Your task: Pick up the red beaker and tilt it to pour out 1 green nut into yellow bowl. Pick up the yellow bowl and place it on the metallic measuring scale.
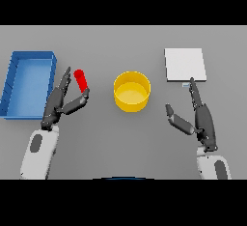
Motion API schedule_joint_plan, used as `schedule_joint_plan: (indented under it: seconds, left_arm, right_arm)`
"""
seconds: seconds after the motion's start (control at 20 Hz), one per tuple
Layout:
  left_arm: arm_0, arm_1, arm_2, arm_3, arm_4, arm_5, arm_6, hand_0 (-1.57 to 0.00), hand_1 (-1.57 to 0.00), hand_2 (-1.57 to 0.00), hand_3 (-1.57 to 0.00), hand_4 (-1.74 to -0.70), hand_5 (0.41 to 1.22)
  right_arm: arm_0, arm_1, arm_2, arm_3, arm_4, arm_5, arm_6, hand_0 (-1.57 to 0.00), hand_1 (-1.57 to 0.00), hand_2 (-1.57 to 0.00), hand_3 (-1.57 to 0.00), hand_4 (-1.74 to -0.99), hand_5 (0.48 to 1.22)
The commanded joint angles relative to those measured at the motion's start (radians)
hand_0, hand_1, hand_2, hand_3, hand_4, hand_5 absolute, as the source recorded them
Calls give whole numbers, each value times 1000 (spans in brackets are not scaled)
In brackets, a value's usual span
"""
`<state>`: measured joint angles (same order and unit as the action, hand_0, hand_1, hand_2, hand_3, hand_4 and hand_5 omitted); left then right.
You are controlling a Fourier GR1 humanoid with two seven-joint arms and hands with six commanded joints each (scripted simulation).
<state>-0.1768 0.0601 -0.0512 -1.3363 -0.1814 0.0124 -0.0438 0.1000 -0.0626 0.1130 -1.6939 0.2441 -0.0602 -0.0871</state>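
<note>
Nearest the lower edge: right hand (201, 116), lower right of frame, fingers straight and apart, thumb splayed toward centre, holding nothing. Opposite, at left of centre, left hand (59, 103), fingers extended and spread, thumb tip close against the lower end of the red beaker (81, 80); could not tell whether touching, and not yet clamped round it.

Found the beaker upper left of centre, a slim red cylinder leaning with its top toward the upper left. Judged light, rigid and smooth-walled, so likely to slip or topple under a sideways nudge; best taken round the middle of its wall, thumb against fingers, mouth left free for tilting. Could not see any green nut inside.

Sat at frame centre, well apart from the beaker: yellow bowl (131, 91), open top. Judged stiff and light; best gripped by the rim or wall.

Lay upper right: metallic measuring scale (185, 64), a flat pale square, fingertips of the right hand just below its lower edge.

Stood at far left: blue bin (29, 83), near wall just beside the left hand, limiting any outward swing. Left open grey table (101, 138) between beaker, bowl and scale.
</note>
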Motion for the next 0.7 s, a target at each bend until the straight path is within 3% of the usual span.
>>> schedule_joint_plan:
  seconds: [0.0, 0.25, 0.65]
  left_arm:
    - [-20, 0, 8, 31, -2, 6, -10, 1, 1, 1, 1, -1267, 673]
    - [-107, -12, 24, 143, -3, 10, -39, 1, 1, 1, 1, -1292, 688]
    - [-223, -13, 49, 270, -9, 19, -27, 1, 1, 1, 1, -1289, 683]
  right_arm:
    - [4, 0, 4, -1, 4, 0, -7, 1, 1, 1, 1, -1274, 635]
    - [-4, 4, 1, 9, 0, 2, -5, 1, 1, 1, 1, -1267, 640]
    - [0, 3, -6, 1, -12, 5, -7, 1, 1, 1, 1, -1265, 638]
